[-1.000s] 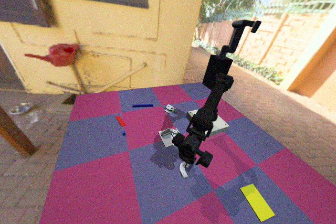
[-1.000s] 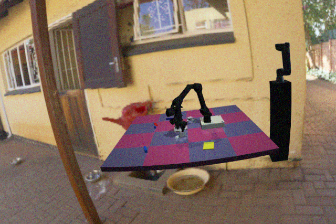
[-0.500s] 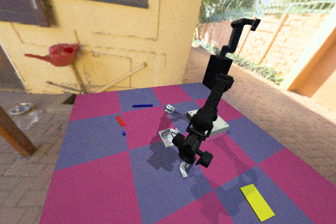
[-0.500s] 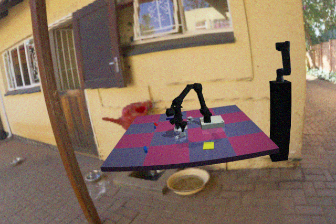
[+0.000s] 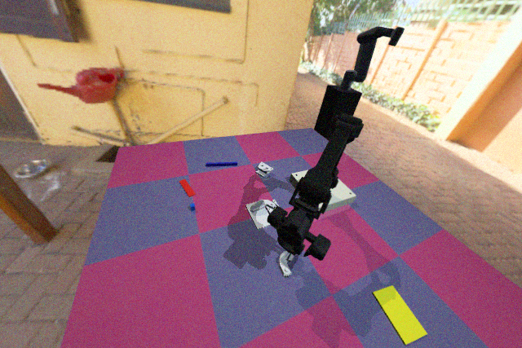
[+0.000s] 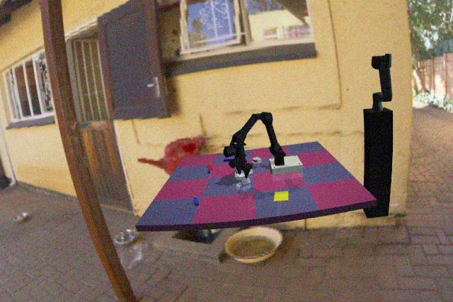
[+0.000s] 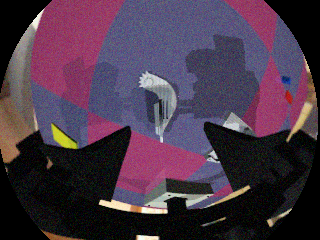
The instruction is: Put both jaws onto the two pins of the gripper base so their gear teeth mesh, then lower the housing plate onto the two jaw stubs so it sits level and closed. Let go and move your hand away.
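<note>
A loose white jaw lies on the checkered table, its gear teeth at the far end in the wrist view. My gripper is open and empty above it, with the jaw showing ahead of and between the fingertips. The white gripper base lies to one side, partly hidden by the gripper. A grey jaw-like part shows on it; I cannot tell whether it sits on a pin. The white housing plate lies apart, towards the back.
A yellow plate, a red block, a small blue block, a dark blue bar and another blue block lie around. The arm's pale base stands behind.
</note>
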Controlling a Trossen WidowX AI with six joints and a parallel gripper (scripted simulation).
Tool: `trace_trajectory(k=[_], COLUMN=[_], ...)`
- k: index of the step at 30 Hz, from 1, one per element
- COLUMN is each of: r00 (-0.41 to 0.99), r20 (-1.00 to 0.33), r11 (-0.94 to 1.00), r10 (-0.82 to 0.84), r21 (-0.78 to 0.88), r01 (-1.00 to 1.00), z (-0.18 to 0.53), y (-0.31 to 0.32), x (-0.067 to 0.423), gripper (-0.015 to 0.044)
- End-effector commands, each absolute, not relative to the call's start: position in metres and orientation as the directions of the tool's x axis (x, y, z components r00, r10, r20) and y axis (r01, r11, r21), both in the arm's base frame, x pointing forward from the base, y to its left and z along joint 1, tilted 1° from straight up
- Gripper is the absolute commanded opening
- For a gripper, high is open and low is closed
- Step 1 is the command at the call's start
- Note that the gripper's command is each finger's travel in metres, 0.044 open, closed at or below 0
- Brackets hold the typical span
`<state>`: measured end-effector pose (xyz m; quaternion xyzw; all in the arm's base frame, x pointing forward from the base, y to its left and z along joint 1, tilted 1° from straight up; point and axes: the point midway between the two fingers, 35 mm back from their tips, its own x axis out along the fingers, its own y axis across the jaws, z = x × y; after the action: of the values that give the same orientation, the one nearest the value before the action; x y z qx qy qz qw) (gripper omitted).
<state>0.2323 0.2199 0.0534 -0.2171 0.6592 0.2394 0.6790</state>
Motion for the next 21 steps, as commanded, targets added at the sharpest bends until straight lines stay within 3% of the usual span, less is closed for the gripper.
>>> trace_trajectory(k=[1,21], r00=[0.019,0.016], r20=[-0.999,-0.999], r11=[0.793,0.791], r10=[0.035,0.039], r21=[0.016,0.021], r01=[-0.609,-0.611], z=[0.0526,0.0531], y=[0.2196,0.22], x=[0.2328,0.2323], gripper=[0.044,0.044])
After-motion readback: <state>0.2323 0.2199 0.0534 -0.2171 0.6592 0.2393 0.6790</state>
